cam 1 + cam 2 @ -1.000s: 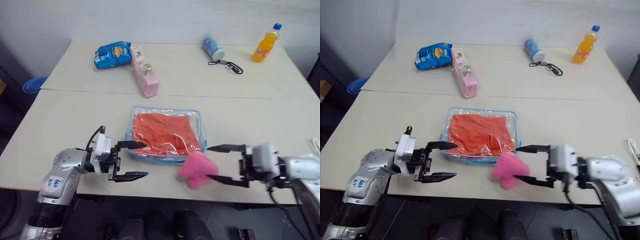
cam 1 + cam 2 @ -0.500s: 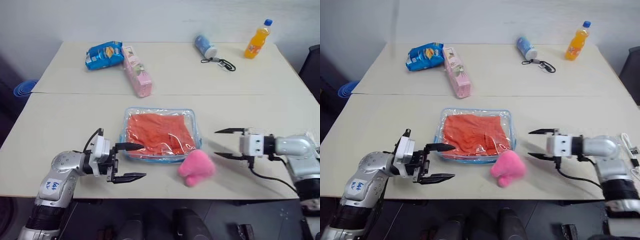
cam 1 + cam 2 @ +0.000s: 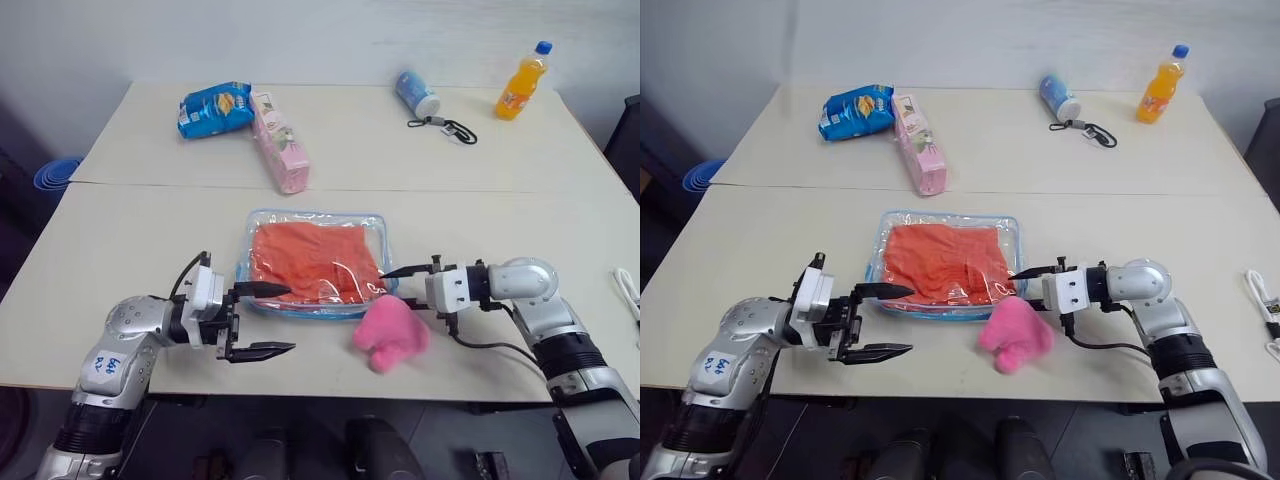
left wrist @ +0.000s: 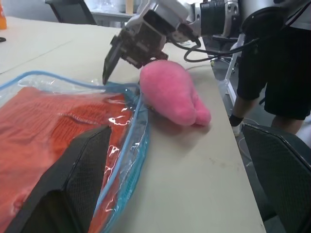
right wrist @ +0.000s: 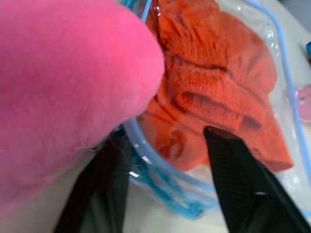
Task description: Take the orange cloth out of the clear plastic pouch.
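Observation:
The clear plastic pouch (image 3: 378, 232) lies flat mid-table, blue-edged, with the orange cloth (image 3: 312, 260) folded inside it. My left gripper (image 3: 286, 319) is open at the pouch's near left corner, its upper finger over the plastic. My right gripper (image 3: 392, 288) is at the pouch's near right corner, beside a pink plush toy (image 3: 392, 335). In the right wrist view its fingers (image 5: 238, 189) stand apart on either side of the pouch's blue rim (image 5: 160, 167), open. The left wrist view shows the right gripper (image 4: 141, 41) with a fingertip down at the pouch edge.
A blue snack bag (image 3: 215, 108) and a pink box (image 3: 280, 155) lie at the back left. A blue-and-white canister (image 3: 416, 93) with a black strap (image 3: 445, 128) and an orange bottle (image 3: 524, 82) are at the back right. A white cable (image 3: 630, 295) lies at the right edge.
My right gripper has swung in from the right and dipped to the pouch's near right corner, its fingers narrowing. The left gripper has stayed still. The camera view has shifted slightly.

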### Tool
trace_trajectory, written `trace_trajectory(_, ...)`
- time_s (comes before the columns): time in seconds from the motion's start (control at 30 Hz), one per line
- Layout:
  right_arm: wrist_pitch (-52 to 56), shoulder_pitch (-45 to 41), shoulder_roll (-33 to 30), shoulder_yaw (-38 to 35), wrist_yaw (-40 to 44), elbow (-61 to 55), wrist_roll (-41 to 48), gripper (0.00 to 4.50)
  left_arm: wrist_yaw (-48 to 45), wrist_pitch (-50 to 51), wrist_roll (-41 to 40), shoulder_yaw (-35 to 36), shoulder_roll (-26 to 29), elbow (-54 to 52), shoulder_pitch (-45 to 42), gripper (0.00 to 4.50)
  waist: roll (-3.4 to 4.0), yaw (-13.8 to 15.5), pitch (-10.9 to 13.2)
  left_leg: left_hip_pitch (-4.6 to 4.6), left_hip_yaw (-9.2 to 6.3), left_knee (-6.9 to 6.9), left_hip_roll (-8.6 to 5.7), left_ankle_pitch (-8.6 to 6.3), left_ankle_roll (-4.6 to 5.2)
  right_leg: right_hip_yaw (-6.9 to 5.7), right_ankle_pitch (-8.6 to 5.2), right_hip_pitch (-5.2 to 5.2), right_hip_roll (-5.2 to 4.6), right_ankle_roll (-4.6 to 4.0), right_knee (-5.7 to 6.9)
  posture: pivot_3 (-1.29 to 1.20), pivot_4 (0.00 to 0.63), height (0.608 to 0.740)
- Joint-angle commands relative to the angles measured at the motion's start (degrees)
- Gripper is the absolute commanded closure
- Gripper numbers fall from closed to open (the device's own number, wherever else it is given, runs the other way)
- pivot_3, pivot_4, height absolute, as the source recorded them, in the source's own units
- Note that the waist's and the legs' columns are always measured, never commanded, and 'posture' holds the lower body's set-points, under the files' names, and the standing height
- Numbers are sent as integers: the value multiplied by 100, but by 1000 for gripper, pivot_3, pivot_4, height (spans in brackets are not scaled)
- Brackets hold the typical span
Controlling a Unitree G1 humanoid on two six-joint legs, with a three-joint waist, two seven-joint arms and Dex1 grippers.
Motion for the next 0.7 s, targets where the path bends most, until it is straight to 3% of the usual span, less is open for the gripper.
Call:
trace_trajectory(0.03, 329, 10, -98, -13, 162, -259, 241, 3302, -6, 21, -7, -192, -119, -171, -174, 0, 0, 0, 0, 0, 0, 0, 0, 0, 0, 0, 0, 0, 0, 0, 0, 0, 150, 740)
trace_trajectory(0.17, 722, 131, -71, -10, 120, -543, 228, 4467, 1, -56, 278, -660, -429, 45, -560, 0, 0, 2, 0, 0, 0, 2, 0, 0, 0, 0, 0, 0, 1, 0, 2, 0, 150, 740)
trace_trajectory(0.5, 1419, 224, 5, -33, -196, -973, 72, 4467, 789, -655, 1834, -1984, -1953, 1630, -1867, 0, -1, 21, 1, -4, 3, 17, -3, 1, 0, 2, 0, 0, 6, 1, 9, 0, 150, 740)
trace_trajectory(0.7, 1669, 358, -18, -21, -320, -1193, 7, 4467, 1087, -1019, 2550, -2453, -2434, 2373, -2317, 0, -1, 19, 1, -3, 5, 16, -2, 4, -7, 4, 1, -6, 9, 1, 17, 0, 150, 740)
